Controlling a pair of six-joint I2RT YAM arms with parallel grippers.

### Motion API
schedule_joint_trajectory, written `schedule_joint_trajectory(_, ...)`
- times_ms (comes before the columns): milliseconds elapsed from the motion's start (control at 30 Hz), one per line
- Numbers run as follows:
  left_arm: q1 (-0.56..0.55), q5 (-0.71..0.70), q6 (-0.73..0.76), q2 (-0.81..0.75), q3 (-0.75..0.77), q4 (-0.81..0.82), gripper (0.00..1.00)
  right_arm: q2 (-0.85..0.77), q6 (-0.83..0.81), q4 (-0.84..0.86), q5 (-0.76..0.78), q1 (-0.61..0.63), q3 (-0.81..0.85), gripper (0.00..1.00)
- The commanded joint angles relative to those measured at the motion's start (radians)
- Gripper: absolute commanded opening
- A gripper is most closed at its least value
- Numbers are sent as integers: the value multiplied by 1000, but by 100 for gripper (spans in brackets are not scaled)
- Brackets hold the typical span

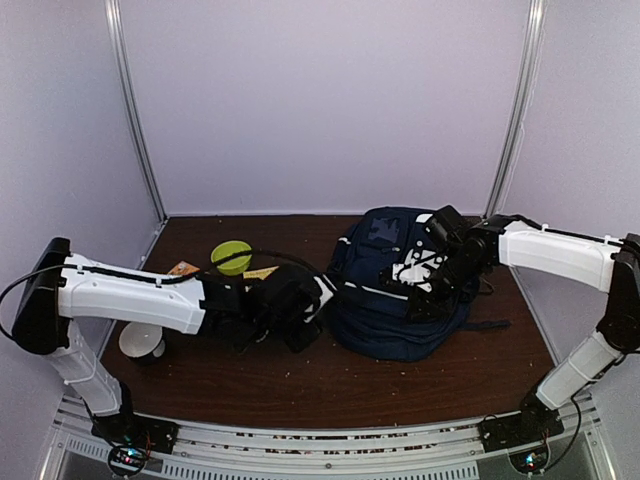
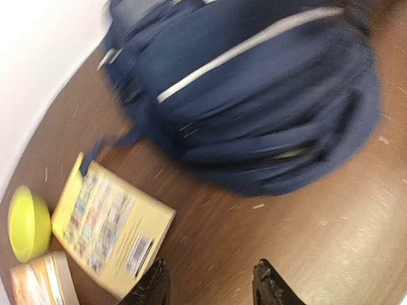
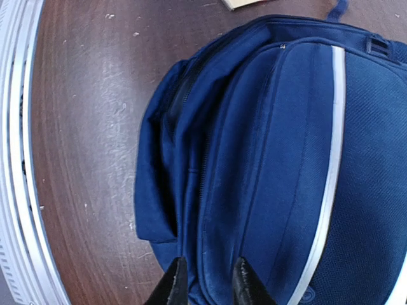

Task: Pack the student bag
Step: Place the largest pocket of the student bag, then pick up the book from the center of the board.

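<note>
- Presently noting the brown table (image 1: 300, 385) carrying everything, its wood scuffed and flecked with pale specks.
- Finding the student bag (image 1: 385, 305) lying flat on the right half of that table, navy with a white stripe. Filling most of the right wrist view (image 3: 273, 159) and, blurred, the upper part of the left wrist view (image 2: 254, 108).
- Seeing the left gripper (image 1: 300, 315) reaching in low, just beside the bag's left flank. In its own camera (image 2: 210, 276), showing both dark fingers (image 2: 156, 286) standing well apart, jaws plainly parted and holding nothing. Showing only bare wood between them, with the bag lying ahead and untouched.
- Watching the right gripper (image 1: 428, 292) hanging over the top of the bag. From its wrist (image 3: 208, 276), showing the fingers (image 3: 177, 279) parted by a narrow gap, with navy fabric beside a zip seam visible through it. Not managing to tell whether the tips are touching the cloth.
- Spotting a yellow booklet (image 2: 111, 225) lying flat on the wood to the left of the bag, near it but apart.
- Catching a second, orange-edged book (image 2: 41, 279) just beside the booklet, cut off by the frame edge.
- Picking out a lime-green bowl (image 2: 28, 222) sitting close to both books.
- Glimpsing a white cup (image 1: 142, 342) standing partly under the left arm, near the table's left edge.
</note>
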Motion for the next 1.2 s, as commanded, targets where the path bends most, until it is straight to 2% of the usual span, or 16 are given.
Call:
schedule_joint_trajectory(0, 178, 60, -401, -82, -27, -191, 44, -16, 19, 9, -54, 19, -3, 31)
schedule_joint_trajectory(133, 358, 201, -573, -102, -83, -184, 41, -31, 58, 26, -96, 28, 6, 33)
schedule_joint_trajectory(267, 506, 388, -661, -61, -112, -111, 36, -40, 74, 35, -98, 47, -1, 34)
schedule_joint_trajectory(400, 585, 533, -710, 14, -117, -25, 34, -49, 90, 57, -105, 58, -14, 34)
schedule_joint_trajectory(633, 639, 569, -759, 105, -105, 4, 36, -57, 91, 63, -115, 75, -28, 34)
schedule_joint_trajectory(833, 656, 574, -787, 154, -99, -12, 34, -49, 87, 65, -126, 79, -37, 33)
schedule_joint_trajectory(1000, 670, 584, -799, 178, -110, -26, 26, -34, 95, 76, -124, 101, -10, 31)
schedule_joint_trajectory(1167, 673, 592, -796, 149, -151, -17, 7, 17, 208, 153, -112, 153, 59, 29)
